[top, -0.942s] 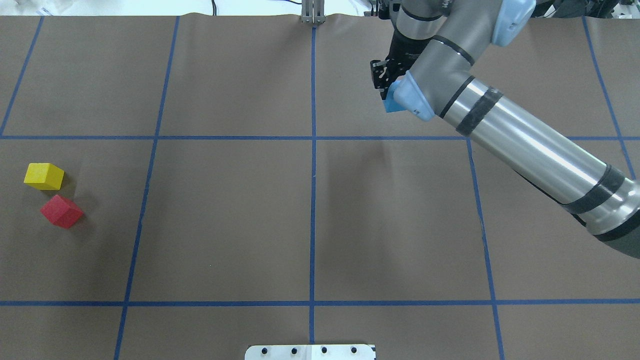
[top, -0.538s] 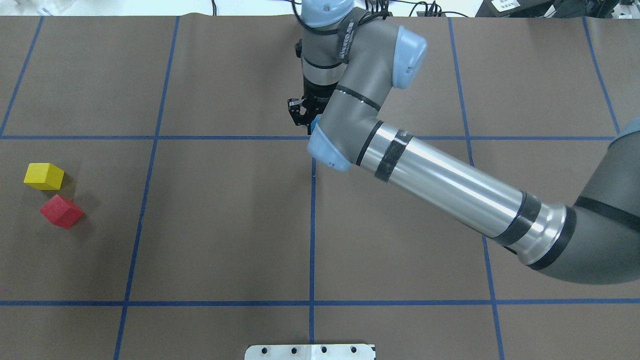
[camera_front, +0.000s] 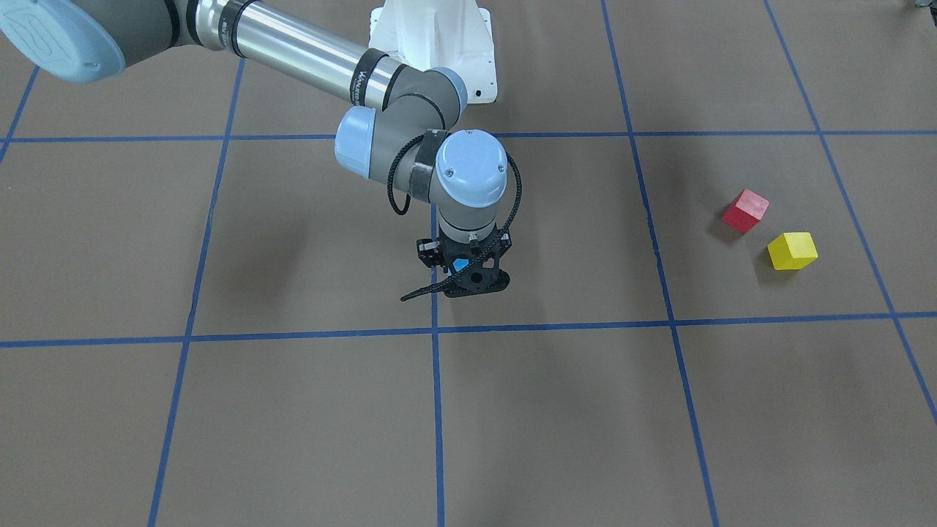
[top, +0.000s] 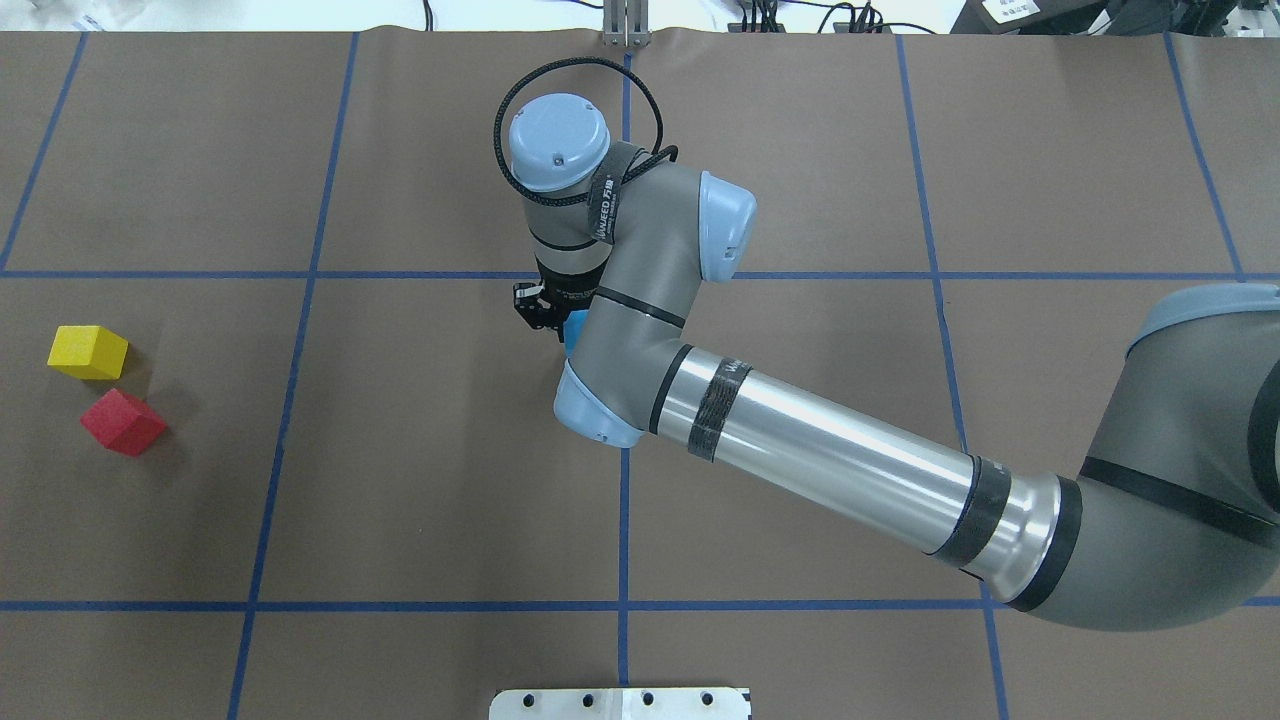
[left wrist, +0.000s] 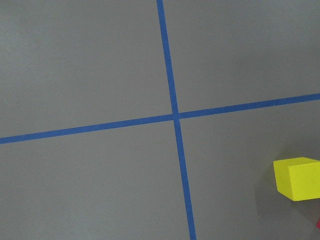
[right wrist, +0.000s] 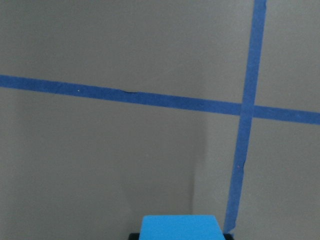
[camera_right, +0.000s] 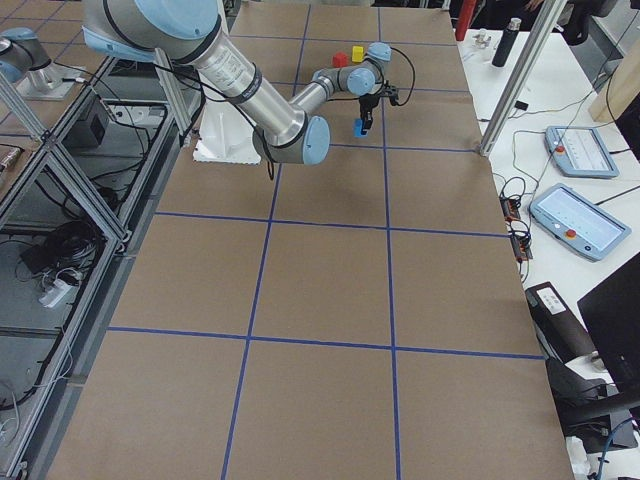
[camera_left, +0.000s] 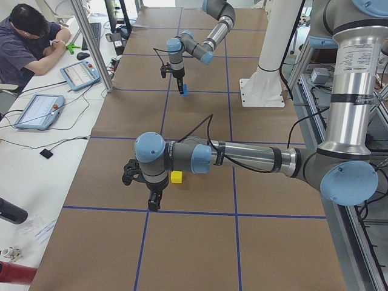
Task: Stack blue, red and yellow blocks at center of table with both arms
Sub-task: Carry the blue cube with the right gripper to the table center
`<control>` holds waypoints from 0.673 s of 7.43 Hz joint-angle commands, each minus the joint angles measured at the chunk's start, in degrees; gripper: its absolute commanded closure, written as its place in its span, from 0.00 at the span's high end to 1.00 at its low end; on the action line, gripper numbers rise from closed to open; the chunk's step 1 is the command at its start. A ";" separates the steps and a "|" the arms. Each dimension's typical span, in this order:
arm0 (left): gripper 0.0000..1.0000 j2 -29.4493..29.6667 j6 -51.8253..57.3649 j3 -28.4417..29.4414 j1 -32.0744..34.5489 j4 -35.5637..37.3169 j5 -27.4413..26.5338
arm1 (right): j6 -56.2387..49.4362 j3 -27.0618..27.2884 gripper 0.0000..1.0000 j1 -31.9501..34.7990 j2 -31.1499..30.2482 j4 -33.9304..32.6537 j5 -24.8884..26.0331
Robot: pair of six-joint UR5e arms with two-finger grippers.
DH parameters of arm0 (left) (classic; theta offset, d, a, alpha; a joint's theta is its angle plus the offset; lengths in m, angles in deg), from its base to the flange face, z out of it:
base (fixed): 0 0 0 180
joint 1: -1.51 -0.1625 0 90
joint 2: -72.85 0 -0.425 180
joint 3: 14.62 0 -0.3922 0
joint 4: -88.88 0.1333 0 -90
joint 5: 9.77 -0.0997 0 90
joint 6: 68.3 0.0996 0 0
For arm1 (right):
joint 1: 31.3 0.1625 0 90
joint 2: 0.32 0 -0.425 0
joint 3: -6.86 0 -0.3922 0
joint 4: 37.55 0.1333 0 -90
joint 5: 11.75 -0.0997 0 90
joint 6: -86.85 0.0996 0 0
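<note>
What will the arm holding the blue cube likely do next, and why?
Probably ease straight down to the table. The right gripper has its fingers around the blue block near a central tape crossing, seemingly raised; the red block and yellow block lie unstacked.

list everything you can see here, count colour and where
blue block: 1, sky blue, in the right gripper near the table centre
red block: 1, red, on the table, robot's left side
yellow block: 1, yellow, close beside the red block
table: 1, brown, blue tape grid
pedestal: 1, white, robot's edge of table
tablets: 2, grey, side desk
person: 1, dark top, seated at side desk
right gripper: 1, black, shut on blue block
left gripper: 1, black, near yellow block, open or shut unclear
</note>
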 commanded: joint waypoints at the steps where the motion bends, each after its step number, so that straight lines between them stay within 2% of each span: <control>1: 1.00 0.01 -0.04 -0.05 0.00 0.00 0.00 | 0.41 0.16 0.00 0.42 -1.87 0.11 0.03; 2: 1.00 0.01 -0.04 -0.06 0.00 0.00 0.00 | 0.50 0.51 0.00 0.95 -2.83 0.20 -0.14; 3: 1.00 0.01 -0.04 -0.14 0.00 0.00 0.00 | 0.50 0.60 0.11 1.39 -3.36 0.29 -0.58; 4: 1.00 0.01 -0.04 -0.14 0.00 0.00 0.00 | 0.59 0.60 0.99 1.39 -3.98 0.64 -0.67; 5: 1.00 0.10 -0.04 -0.32 0.00 0.00 0.00 | 3.72 3.30 0.99 1.74 -4.59 0.90 -1.37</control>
